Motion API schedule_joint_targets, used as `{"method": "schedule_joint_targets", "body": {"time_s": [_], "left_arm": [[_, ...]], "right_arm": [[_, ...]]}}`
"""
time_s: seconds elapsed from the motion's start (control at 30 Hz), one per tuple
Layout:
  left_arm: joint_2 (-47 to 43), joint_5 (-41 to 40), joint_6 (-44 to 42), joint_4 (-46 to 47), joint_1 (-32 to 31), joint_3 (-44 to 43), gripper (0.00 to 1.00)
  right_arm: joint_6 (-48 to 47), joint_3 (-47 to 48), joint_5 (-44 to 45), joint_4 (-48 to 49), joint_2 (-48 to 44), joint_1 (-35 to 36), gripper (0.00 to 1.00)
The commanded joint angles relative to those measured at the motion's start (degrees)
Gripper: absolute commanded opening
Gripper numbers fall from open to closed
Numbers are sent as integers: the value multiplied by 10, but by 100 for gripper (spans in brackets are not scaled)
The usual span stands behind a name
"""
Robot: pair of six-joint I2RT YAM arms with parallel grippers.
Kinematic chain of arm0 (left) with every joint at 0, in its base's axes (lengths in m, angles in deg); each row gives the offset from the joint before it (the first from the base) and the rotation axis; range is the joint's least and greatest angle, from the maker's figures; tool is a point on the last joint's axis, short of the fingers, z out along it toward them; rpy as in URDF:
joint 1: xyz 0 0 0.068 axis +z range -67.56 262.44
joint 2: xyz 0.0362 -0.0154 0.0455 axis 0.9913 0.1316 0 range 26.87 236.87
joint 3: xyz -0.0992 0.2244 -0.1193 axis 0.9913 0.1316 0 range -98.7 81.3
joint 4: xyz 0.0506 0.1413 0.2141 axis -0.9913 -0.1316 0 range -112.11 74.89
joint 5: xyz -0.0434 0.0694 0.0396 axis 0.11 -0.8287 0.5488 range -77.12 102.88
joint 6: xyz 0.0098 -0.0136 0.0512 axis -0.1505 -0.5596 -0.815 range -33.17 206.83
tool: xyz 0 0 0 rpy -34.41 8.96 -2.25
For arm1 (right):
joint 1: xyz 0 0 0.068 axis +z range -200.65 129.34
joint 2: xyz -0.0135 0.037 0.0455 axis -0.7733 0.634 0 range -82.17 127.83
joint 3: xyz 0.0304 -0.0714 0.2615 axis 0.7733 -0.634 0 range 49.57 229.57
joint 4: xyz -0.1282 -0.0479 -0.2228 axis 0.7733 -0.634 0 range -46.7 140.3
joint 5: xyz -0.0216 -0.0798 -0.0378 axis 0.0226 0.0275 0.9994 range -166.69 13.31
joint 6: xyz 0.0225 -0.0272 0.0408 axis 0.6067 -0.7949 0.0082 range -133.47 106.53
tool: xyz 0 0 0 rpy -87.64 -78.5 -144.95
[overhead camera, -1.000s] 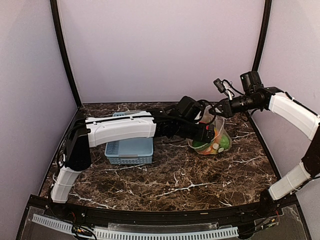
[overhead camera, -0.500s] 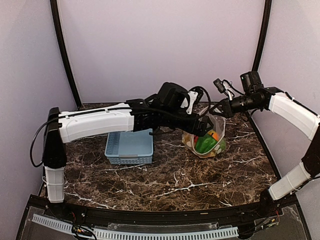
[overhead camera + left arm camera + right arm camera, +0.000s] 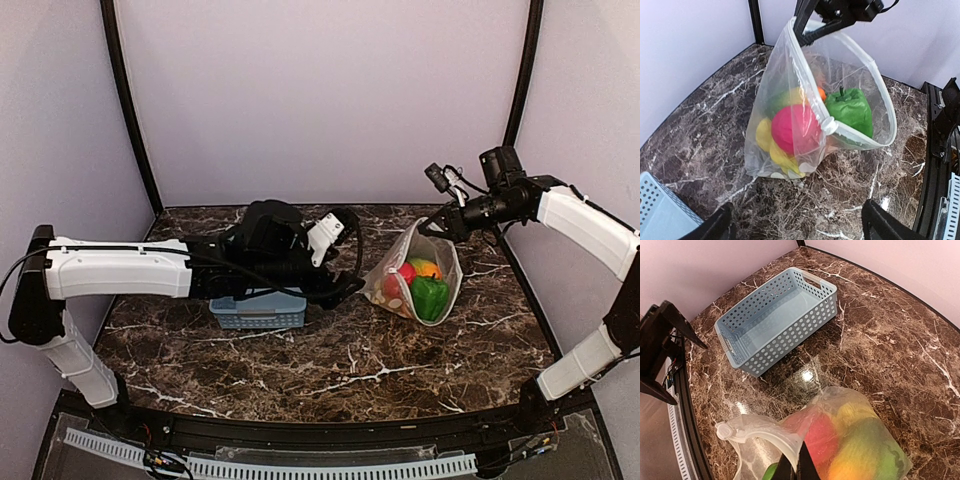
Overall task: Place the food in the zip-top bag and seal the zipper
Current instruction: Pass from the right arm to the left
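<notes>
food (image 3: pixel 792 129) in view all inside bag (image 3: pixel 420 285), bag standing on table (image 3: pixel 330 370) right of basket (image 3: pixel 775 320); right claw (image 3: pixel 432 227) pinching bag rim, holding mouth up; left claw (image 3: pixel 345 290) spread, holding nothing, between basket and bag; zipper (image 3: pixel 807 85) gaping, sealing left to do

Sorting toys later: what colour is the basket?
The basket is light blue, clearest in the right wrist view.
</notes>
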Motion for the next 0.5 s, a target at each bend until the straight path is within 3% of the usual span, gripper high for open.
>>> {"method": "schedule_joint_targets", "body": {"time_s": [0.0,0.17,0.47], "left_arm": [[26,13,-68,56,2,15,77],[59,-1,-118,107,6,22,68],[133,67,-174,132,30,-37,52]], "right_arm": [[-10,24,-26,-4,6,3,0],[-19,24,-46,-11,11,6,0],[-16,34,-48,-16,27,9,0]]}}
